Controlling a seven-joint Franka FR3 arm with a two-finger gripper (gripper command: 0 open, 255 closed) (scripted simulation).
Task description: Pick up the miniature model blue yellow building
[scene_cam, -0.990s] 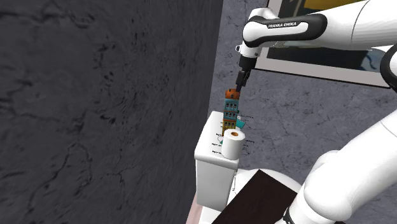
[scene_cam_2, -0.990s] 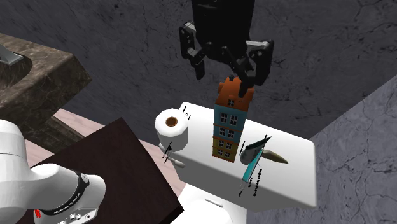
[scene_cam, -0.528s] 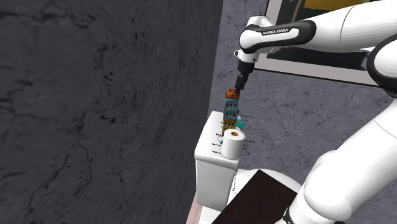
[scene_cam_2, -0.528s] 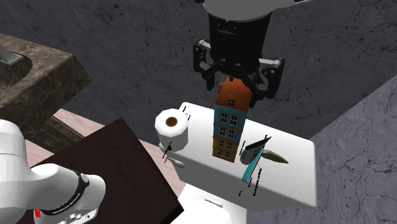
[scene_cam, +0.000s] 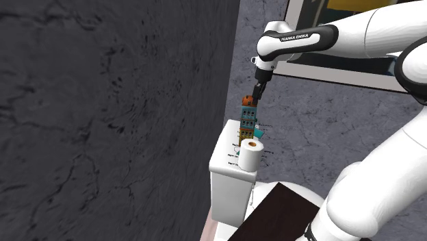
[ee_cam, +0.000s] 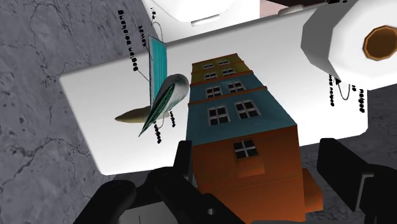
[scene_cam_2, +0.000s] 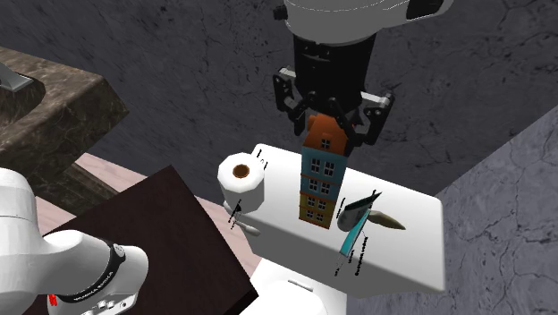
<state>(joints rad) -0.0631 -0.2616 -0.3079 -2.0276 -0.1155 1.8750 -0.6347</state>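
Orange roofing at the top of the miniature building [scene_cam_2: 320,174] is being straddled by the black gripper [scene_cam_2: 333,132], whose jaws are being held wide, one finger on each side of the roof. In the wrist view a gap is being left between the roof and one finger, while the other finger is lying just beside the wall. Nothing is being clasped yet.

The building is being carried upright on the white cistern lid [scene_cam_2: 411,246], with orange on top, blue storeys in the middle and a yellow storey at the base. It is being flanked by a toilet roll [scene_cam_2: 241,179] on one side and a teal and grey curved object [scene_cam_2: 358,219] on the other, both near it but apart from it.

The model is being judged light and stiff: a tall, narrow block with flat, smooth walls. It is therefore being reckoned likely to tip if nudged sideways, and likely to slip if pinched on the sloping roof alone. A hold is being favoured on the two flat opposite walls just under the roof, where the pads would be meeting parallel faces. A firm but moderate squeeze and a straight upward lift are being called for, so that neither neighbour is being brushed on the way up.
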